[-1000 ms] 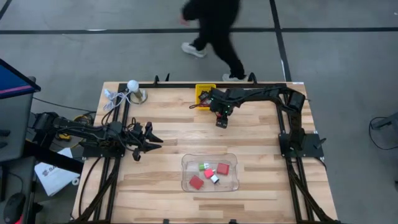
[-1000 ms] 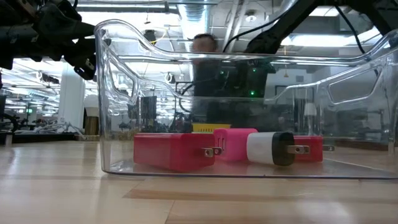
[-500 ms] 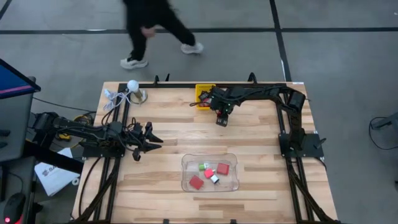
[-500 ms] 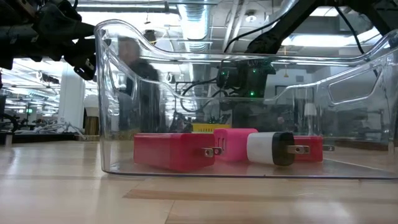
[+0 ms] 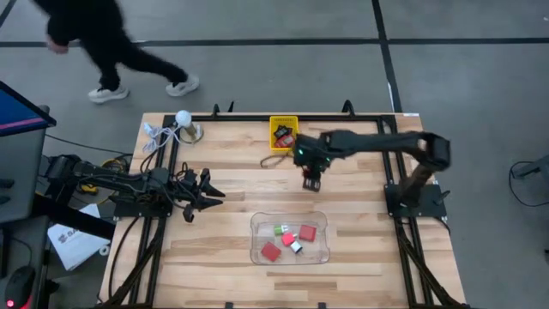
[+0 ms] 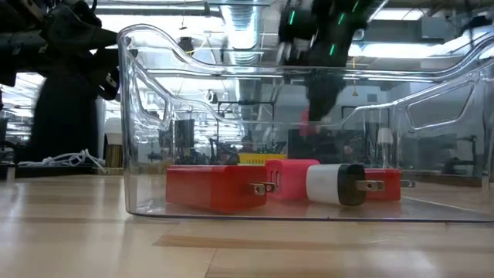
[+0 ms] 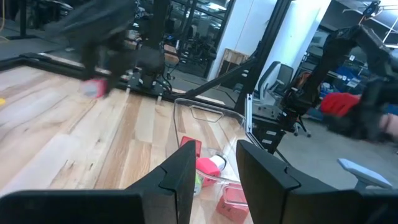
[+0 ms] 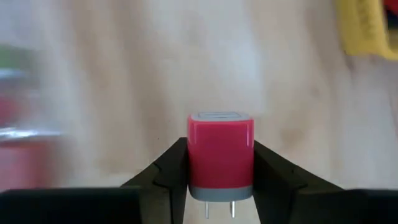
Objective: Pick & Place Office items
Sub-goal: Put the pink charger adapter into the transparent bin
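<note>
The right arm reaches across the table, its right gripper [image 5: 311,181] between the yellow basket [image 5: 283,133] and the clear tray [image 5: 289,238]. The wrist view shows a red plug block [image 8: 220,155] clamped between the fingers. The left gripper [image 5: 204,190] waits aside, fingers narrowly parted, empty.
</note>
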